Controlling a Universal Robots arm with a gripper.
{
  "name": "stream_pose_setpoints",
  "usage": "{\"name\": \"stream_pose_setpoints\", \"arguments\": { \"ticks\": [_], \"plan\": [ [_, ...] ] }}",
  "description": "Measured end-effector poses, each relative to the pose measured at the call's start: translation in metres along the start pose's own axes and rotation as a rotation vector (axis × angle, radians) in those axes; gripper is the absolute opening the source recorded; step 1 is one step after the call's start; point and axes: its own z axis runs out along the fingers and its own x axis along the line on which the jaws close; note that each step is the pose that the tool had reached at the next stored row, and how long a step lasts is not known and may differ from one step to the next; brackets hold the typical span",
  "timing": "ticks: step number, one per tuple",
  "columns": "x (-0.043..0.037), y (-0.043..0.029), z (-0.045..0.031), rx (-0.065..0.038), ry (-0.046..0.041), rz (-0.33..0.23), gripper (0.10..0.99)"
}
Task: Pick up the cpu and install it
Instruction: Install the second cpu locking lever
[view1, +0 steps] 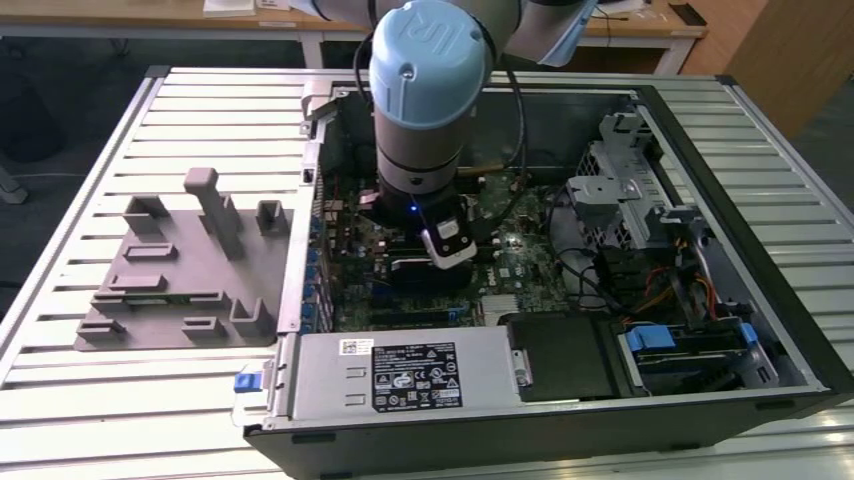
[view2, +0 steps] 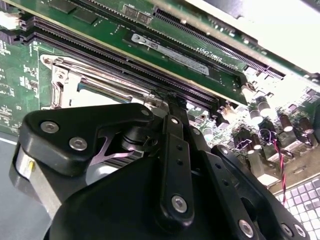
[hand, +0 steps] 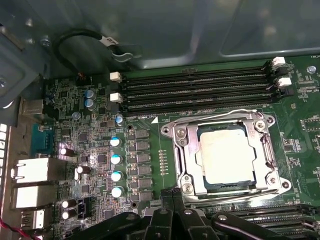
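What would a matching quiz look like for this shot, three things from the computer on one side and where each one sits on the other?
Things:
1. cpu
2. memory slots
3. grey fixture block

Places:
A. on the slatted table, outside the case
B. inside the metal socket frame
C. in a row alongside the socket

Pairs: 1-B, 2-C, 3-A

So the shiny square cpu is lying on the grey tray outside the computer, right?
No. In the first wrist view the cpu sits in its metal socket frame on the green motherboard, inside the computer.
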Motion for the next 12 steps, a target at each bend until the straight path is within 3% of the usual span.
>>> {"name": "stream_pose_setpoints", "arguments": {
  "ticks": [5, 12],
  "plan": [
    [0.0001, 0.0008, -0.0028, -0.001, -0.0003, -0.001, 0.106],
    [0.0007, 0.0058, -0.0201, -0.001, -0.0015, -0.002, 0.106]
  ]
}}
